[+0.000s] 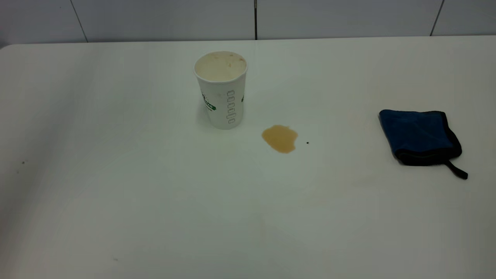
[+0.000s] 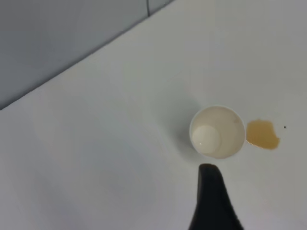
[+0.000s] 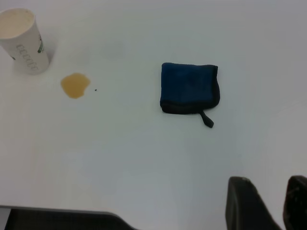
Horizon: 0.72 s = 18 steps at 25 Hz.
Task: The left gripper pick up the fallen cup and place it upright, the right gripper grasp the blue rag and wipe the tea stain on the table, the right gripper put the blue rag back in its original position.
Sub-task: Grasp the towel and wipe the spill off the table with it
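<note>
The white paper cup [image 1: 223, 93] stands upright on the table [image 1: 155, 193], left of the light-brown tea stain [image 1: 279, 138]. The folded blue rag [image 1: 418, 135] with black edging lies at the right, apart from the stain. Neither arm shows in the exterior view. In the left wrist view one black finger [image 2: 211, 196] of my left gripper shows, bare table on both sides, held back from the cup [image 2: 217, 132] and stain [image 2: 262, 134]. My right gripper [image 3: 268, 184] is open and empty, well short of the rag [image 3: 188, 87]; cup [image 3: 24, 40] and stain [image 3: 75, 85] lie farther off.
A tiny dark speck [image 1: 307, 142] sits just right of the stain. A tiled wall [image 1: 255, 19] runs behind the table's far edge. A dark edge [image 3: 62, 220] shows below the table in the right wrist view.
</note>
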Motion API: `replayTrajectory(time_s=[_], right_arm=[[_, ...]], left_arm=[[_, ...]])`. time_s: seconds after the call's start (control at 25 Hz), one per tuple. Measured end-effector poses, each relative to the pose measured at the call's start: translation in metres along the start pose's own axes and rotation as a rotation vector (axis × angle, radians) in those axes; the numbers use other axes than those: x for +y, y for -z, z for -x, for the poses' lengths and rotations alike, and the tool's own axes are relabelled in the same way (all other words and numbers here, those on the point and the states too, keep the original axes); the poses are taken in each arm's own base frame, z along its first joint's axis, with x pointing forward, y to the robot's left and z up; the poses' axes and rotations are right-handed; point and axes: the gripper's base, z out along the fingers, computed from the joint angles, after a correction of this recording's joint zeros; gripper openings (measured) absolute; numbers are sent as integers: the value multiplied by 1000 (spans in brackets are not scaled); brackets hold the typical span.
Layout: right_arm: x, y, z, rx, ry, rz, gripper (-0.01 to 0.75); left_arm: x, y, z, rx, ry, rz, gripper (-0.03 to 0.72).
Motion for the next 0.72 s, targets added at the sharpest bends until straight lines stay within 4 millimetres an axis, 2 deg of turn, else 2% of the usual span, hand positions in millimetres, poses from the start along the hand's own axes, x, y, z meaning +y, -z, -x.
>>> replayTrajectory(time_s=[0.16, 0.24, 0.32, 0.44, 0.6, 0.72], right_arm=[[0, 0, 0, 0, 0, 0, 238], [0, 0, 0, 0, 0, 0, 238], [0, 0, 0, 0, 0, 0, 238], [0, 0, 0, 0, 0, 0, 238], [0, 0, 0, 0, 0, 0, 238], [0, 0, 0, 0, 0, 0, 238]], left_arm=[[-4, 53, -17, -51, 53, 67, 498], [-10, 72, -34, -50, 62, 67, 497], [-17, 84, -61, -19, 70, 61, 497], [-28, 87, -111, 73, 79, 45, 497], [-44, 78, -191, 215, 90, 19, 497], [-55, 74, -241, 274, 109, 12, 497]])
